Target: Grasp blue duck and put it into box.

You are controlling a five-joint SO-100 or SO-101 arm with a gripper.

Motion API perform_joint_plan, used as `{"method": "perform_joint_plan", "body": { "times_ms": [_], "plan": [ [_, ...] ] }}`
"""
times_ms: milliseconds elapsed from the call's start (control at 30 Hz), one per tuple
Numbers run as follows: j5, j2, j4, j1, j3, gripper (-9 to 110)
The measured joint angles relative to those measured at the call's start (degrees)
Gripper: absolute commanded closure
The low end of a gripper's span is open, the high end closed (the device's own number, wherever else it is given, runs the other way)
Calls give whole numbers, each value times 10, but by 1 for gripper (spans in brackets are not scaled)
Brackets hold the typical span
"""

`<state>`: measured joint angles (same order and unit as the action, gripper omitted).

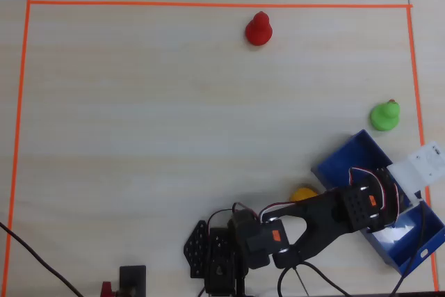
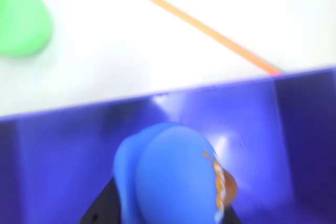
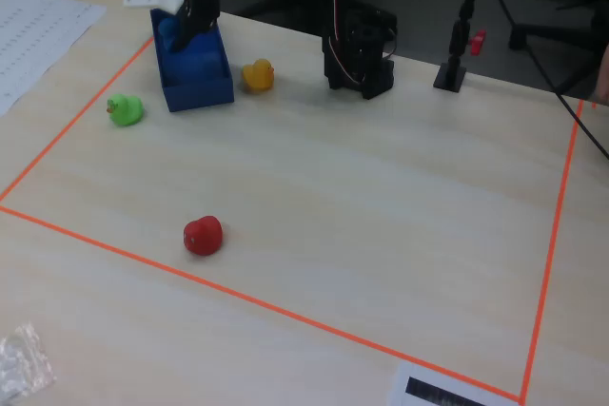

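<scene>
I judge I'm at the drop-off: the blue duck (image 2: 168, 177) is carried over the box (image 1: 348, 158), and what's left is the release. In the wrist view the duck fills the lower middle of the picture, with the box's blue floor and far wall behind it, so it sits inside the box's outline. I cannot tell whether it touches the floor or hangs just above it.

The gripper (image 3: 181, 30) is down in the box in the fixed view, at about ten o'clock on the table. A dark finger (image 2: 102, 208) shows under the duck's lower left side, and the duck seems pinched between the jaws, which stand narrow around it. The second finger is mostly hidden.

Next I'd open the jaws to free the duck, then lift the arm straight up so the fingers don't drag it back over the low wall.

The duck is bright blue, smooth and rounded, with a small orange beak at its right side in the wrist view. The picture is blurred, so finer detail is lost.

In the overhead view the box lies at four o'clock, the green duck (image 1: 384, 115) just beyond its far corner, a yellow duck (image 1: 303, 193) beside its near side, and the red duck (image 1: 259, 29) well apart at twelve o'clock.
</scene>
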<state>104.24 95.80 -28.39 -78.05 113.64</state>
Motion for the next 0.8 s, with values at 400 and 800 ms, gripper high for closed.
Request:
{"method": "perform_joint_plan", "body": {
  "times_ms": [400,800],
  "plan": [
    [89,-45,33,-9,22,71],
    [-76,173,-51,62,24,101]
  ]
}}
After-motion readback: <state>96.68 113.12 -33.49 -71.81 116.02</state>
